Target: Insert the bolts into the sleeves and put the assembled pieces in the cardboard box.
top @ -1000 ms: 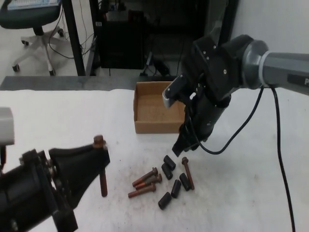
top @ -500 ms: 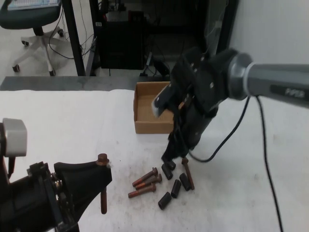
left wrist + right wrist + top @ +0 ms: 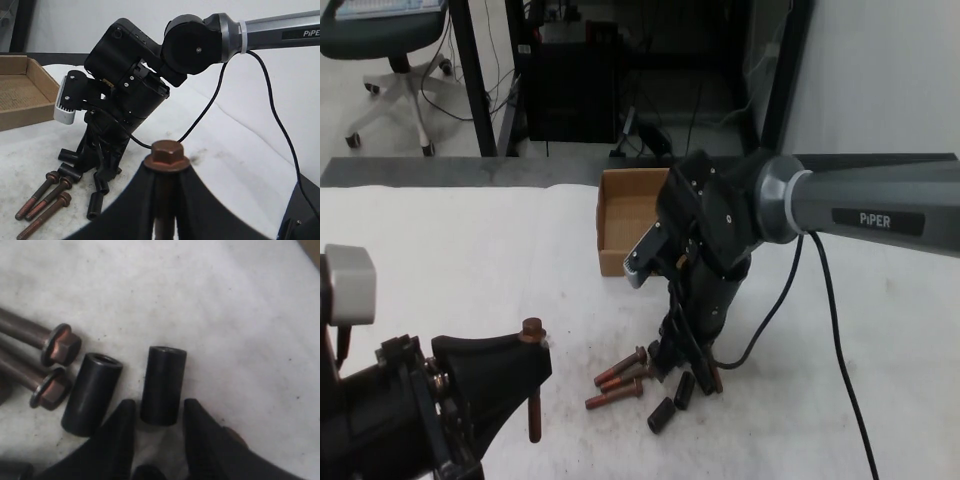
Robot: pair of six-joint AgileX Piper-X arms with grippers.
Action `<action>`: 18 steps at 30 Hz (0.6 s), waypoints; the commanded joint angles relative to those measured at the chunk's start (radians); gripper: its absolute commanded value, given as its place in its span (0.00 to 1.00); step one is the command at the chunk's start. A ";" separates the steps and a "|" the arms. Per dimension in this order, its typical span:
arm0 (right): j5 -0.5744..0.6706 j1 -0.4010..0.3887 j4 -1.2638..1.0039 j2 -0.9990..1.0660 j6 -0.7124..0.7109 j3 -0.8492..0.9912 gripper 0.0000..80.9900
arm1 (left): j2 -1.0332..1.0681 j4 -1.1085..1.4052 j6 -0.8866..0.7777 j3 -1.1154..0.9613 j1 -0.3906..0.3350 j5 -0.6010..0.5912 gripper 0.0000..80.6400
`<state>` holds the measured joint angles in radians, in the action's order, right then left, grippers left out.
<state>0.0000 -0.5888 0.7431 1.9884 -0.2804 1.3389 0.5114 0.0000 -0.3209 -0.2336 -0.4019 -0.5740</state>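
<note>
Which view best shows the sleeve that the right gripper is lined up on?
The right wrist view: the sleeve lies in full sight, its near end between the fingers of the open right gripper. In the high and left wrist views I cannot pick it out under that gripper's body.

Only one bit of print: short white lettering (image 3: 877, 219) along the grey forearm tube (image 3: 920, 190) of the right arm, a maker's mark, light on dark. The same lettering (image 3: 300, 34) shows in the left wrist view, at the tube's outer end. Sheet (image 3: 380, 8) on an office chair at the back of the rm. has lines of print, too small to read. Cardboard box (image 3: 25, 115): faint marks on its floor, can't tell if print.
</note>
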 commanded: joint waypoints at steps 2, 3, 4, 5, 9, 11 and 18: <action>0.000 -0.001 -0.065 -0.001 -0.034 0.005 0.38 | -0.009 0.005 0.007 -0.009 0.003 -0.005 0.00; 0.000 -0.001 -0.072 -0.001 -0.048 0.005 0.38 | -0.009 0.005 0.007 -0.009 0.003 -0.005 0.00; 0.000 -0.001 -0.073 -0.001 -0.065 0.005 0.38 | -0.009 0.005 0.007 -0.009 0.003 -0.005 0.00; 0.000 -0.001 -0.073 -0.001 -0.080 0.005 0.38 | -0.009 0.005 0.007 -0.009 0.003 -0.005 0.00; -0.014 -0.001 -0.073 -0.001 -0.102 0.005 0.38 | -0.009 0.005 0.007 -0.009 0.003 -0.005 0.00; -0.022 0.004 -0.073 -0.001 -0.107 0.005 0.38 | -0.009 0.005 0.007 -0.009 0.003 -0.005 0.00; -0.024 0.014 -0.066 0.007 -0.141 0.005 0.38 | -0.009 0.005 0.007 -0.009 0.003 -0.005 0.00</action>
<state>-0.0237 -0.5828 0.6753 1.9915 -0.3903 1.3389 0.5114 0.0000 -0.3209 -0.2336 -0.4019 -0.5740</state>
